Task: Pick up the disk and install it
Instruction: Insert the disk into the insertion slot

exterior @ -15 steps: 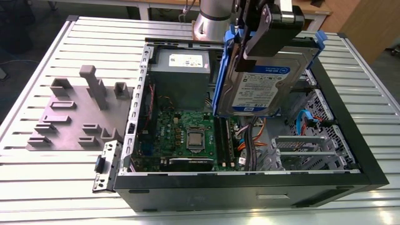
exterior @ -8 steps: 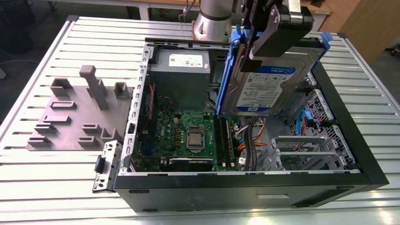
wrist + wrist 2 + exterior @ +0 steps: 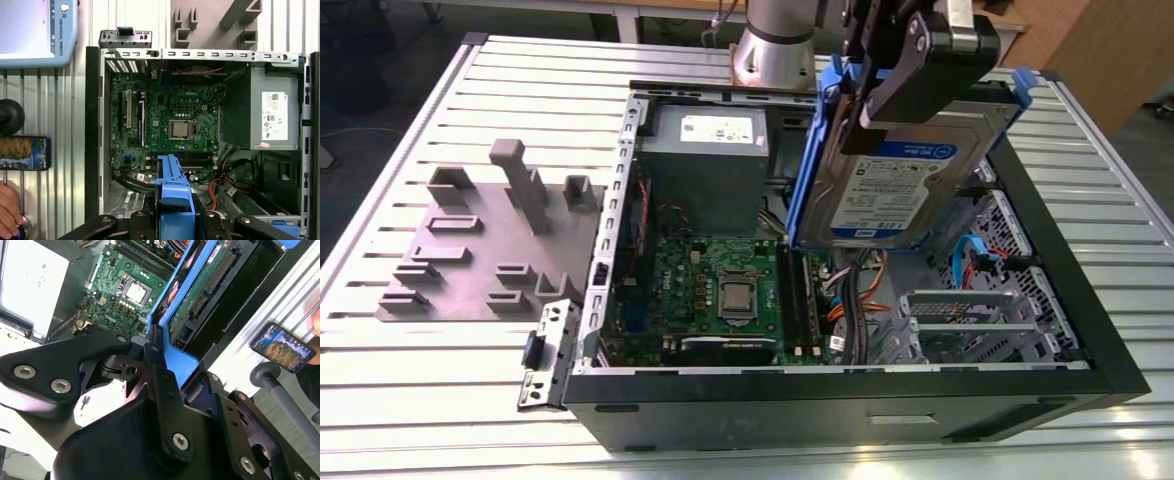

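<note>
The disk (image 3: 894,190) hangs tilted, nearly on edge, above the open computer case (image 3: 854,405), over its right half in the exterior view. It is silver with a white-and-blue label and blue side rails. My gripper (image 3: 907,75) is shut on its upper end. In the second wrist view the disk's green circuit underside (image 3: 210,285) and a blue rail run away from the gripper (image 3: 160,357). In the first wrist view the blue rail of the disk (image 3: 174,192) sits between the black fingers (image 3: 142,220), with the motherboard (image 3: 170,130) below it.
A grey power supply box (image 3: 707,150) fills the case's far corner. A metal drive cage (image 3: 974,320) and loose cables lie under the disk. A grey fixture plate (image 3: 480,240) sits at the exterior view's left. A phone (image 3: 24,152) and a person's hand (image 3: 7,212) are beside the case.
</note>
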You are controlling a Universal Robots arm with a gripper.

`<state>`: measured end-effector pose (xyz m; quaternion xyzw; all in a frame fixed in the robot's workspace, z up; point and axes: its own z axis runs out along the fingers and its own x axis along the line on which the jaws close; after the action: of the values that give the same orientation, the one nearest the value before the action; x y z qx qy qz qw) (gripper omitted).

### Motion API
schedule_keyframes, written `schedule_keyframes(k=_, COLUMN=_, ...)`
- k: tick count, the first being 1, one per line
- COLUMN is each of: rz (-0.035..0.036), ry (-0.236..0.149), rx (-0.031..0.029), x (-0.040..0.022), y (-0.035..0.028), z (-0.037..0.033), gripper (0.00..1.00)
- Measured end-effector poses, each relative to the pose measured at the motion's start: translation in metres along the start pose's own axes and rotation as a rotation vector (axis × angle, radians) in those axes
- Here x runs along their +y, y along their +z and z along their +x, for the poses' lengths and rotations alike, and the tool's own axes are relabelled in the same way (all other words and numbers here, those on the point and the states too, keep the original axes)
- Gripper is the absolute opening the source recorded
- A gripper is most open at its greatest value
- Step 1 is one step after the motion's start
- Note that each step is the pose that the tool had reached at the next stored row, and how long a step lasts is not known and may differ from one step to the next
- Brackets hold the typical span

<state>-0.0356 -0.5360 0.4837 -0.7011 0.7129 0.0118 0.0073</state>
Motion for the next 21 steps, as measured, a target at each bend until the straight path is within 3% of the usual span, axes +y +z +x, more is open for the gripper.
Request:
schedule_keyframes(k=14, rz=0.0000, ry=0.000, rx=0.0001, x=-0.0008, y=0.0000, z=0.0008, gripper=0.36)
schedule_keyframes(k=17, rz=0.0000, ry=0.000, rx=0.0000, x=-0.0010, y=-0.0001, z=0.0050, gripper=0.36)
schedule_keyframes(k=21, rz=0.0000, ry=0.000, rx=0.0001, x=-0.0030, y=0.0002, z=0.0161, gripper=0.36)
